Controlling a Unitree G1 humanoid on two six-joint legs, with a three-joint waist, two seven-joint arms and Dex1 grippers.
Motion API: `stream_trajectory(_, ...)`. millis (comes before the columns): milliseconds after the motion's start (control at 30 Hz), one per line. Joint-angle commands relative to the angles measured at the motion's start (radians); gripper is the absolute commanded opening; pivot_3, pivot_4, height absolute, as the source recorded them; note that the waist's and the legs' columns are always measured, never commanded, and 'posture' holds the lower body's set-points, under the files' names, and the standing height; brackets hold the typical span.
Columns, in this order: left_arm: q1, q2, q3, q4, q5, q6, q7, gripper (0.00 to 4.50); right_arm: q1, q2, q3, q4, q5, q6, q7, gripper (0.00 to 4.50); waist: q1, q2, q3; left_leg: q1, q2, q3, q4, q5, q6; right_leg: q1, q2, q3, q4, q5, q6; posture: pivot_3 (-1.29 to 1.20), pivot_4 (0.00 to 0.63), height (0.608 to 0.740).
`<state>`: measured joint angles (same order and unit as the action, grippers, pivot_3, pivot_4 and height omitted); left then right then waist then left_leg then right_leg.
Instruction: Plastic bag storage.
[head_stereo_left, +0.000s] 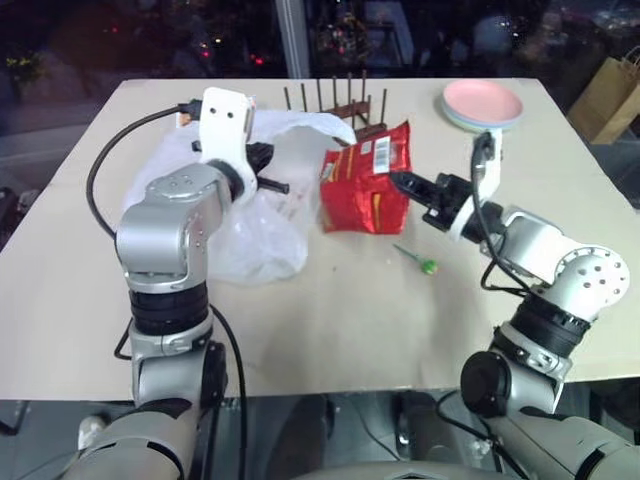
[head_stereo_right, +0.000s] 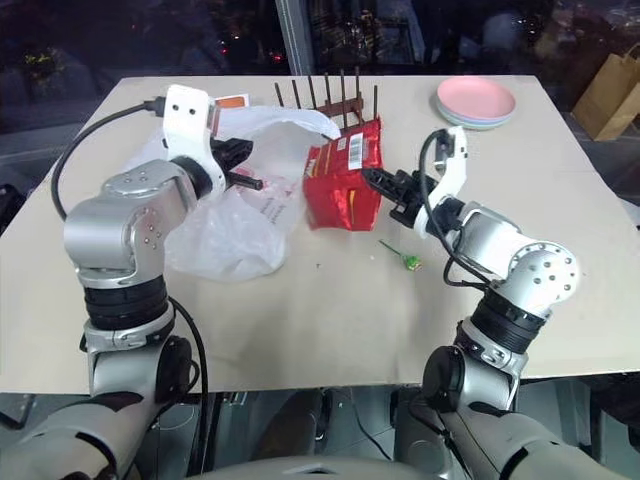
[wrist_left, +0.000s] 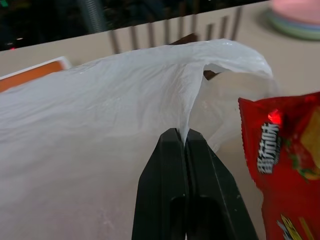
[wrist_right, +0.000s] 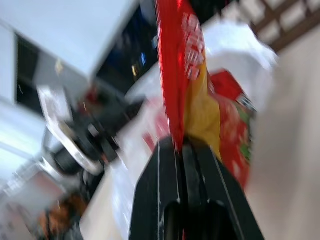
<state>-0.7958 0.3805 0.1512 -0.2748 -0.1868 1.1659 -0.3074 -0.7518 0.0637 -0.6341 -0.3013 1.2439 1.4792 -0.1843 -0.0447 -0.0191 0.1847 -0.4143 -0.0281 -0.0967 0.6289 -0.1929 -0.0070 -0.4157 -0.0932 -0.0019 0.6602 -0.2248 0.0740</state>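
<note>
We have the plastic bag (head_stereo_left: 262, 215) lying crumpled left of centre in the head views, part of it draped flat on the surface (head_stereo_left: 330, 320) and one edge pulled up. Our left hand (wrist_left: 184, 137) is clamped shut on a thin fold of that raised edge, and the film stretches taut from the pinch. Our right hand (head_stereo_left: 400, 183), right of centre, is closed on the side edge of the red snack packet (head_stereo_left: 362, 190), which stands up just beside the bag's lifted mouth.

We judge the bag to be very light, limp and slippery: it will not hold a shape, it will sag and billow, and a hard tug could tear the film at the pinch. The better hold is a bunched rim or handle, not a single layer.

For room, the middle and lower part of the surface is open. A lollipop (head_stereo_left: 425, 265) lies near the packet, below our right hand. A wooden rack (head_stereo_left: 340, 105) stands just behind the bag and packet, and its pegs could snag loose film. Stacked plates (head_stereo_left: 482, 105) sit at upper right, well apart. The bag's left side lies near the surface's left edge.
</note>
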Motion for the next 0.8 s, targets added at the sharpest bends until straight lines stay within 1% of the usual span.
stream_trajectory(33,-0.035,-0.02,0.004,-0.02,-0.043,-0.008,-0.009,0.0,0.005,-0.001,0.033,-0.023,0.196,-0.093,-0.125,0.07,0.001,0.0,0.0,0.0,0.0,0.0,0.0,0.0,0.0,0.0,0.0,0.0,0.0,0.0,0.0,0.0,0.15,0.74)
stream_trajectory(167,-0.045,-0.045,-0.006,-0.007,-0.072,-0.015,-0.008,0.0,0.034,-0.029,0.124,-0.008,0.371,-0.234,-0.258,0.07,0.001,0.0,0.0,0.0,0.0,0.001,0.0,0.0,0.0,0.0,0.0,0.0,0.0,0.0,0.0,0.0,0.15,0.74)
stream_trajectory(233,-0.06,-0.067,0.013,0.003,-0.095,-0.007,-0.002,0.0,0.048,-0.038,0.177,0.006,0.407,-0.287,-0.289,0.07,0.001,0.0,0.0,0.0,0.0,0.001,0.0,0.0,0.0,0.0,0.0,0.0,-0.001,0.0,0.0,0.0,0.15,0.74)
stream_trajectory(300,-0.072,-0.087,0.036,0.008,-0.12,0.002,0.001,0.0,0.071,-0.034,0.229,0.032,0.407,-0.329,-0.287,0.07,0.002,0.0,0.0,0.0,0.0,0.001,0.0,0.0,0.0,0.0,0.0,0.0,-0.001,0.0,0.0,0.0,0.15,0.74)
stream_trajectory(433,-0.081,-0.104,0.063,-0.005,-0.179,0.016,-0.01,0.0,0.109,-0.006,0.323,0.135,0.298,-0.409,-0.228,0.07,0.0,0.0,0.0,0.0,0.001,0.002,0.0,0.0,0.0,0.0,0.001,0.001,-0.001,0.0,0.0,0.0,0.15,0.74)
stream_trajectory(500,-0.08,-0.104,0.07,-0.021,-0.212,0.023,-0.021,0.0,0.105,0.015,0.365,0.204,0.226,-0.453,-0.168,0.07,0.0,0.0,0.0,0.0,0.002,0.002,0.0,0.0,0.0,0.0,0.002,0.001,-0.001,0.0,0.0,0.0,0.15,0.74)
stream_trajectory(600,-0.073,-0.102,0.069,-0.045,-0.248,0.063,-0.024,0.0,0.04,0.063,0.419,0.367,0.108,-0.533,-0.053,0.07,-0.002,0.0,0.0,0.0,0.003,0.002,0.0,0.0,0.0,0.0,0.003,0.001,-0.002,0.0,0.0,0.0,0.15,0.74)
stream_trajectory(767,-0.057,-0.106,0.073,-0.073,-0.287,0.092,-0.011,0.0,-0.058,0.092,0.457,0.538,-0.013,-0.598,0.089,0.07,0.0,0.001,0.0,0.0,0.005,0.003,0.0,0.0,0.0,-0.001,0.006,0.002,-0.002,0.001,-0.001,0.0,0.15,0.74)
stream_trajectory(800,-0.054,-0.11,0.08,-0.08,-0.298,0.098,-0.009,0.0,-0.096,0.097,0.467,0.615,-0.055,-0.624,0.132,0.07,0.001,0.001,0.0,0.0,0.005,0.003,0.0,0.0,0.0,-0.001,0.006,0.002,-0.002,0.001,-0.002,0.0,0.15,0.74)
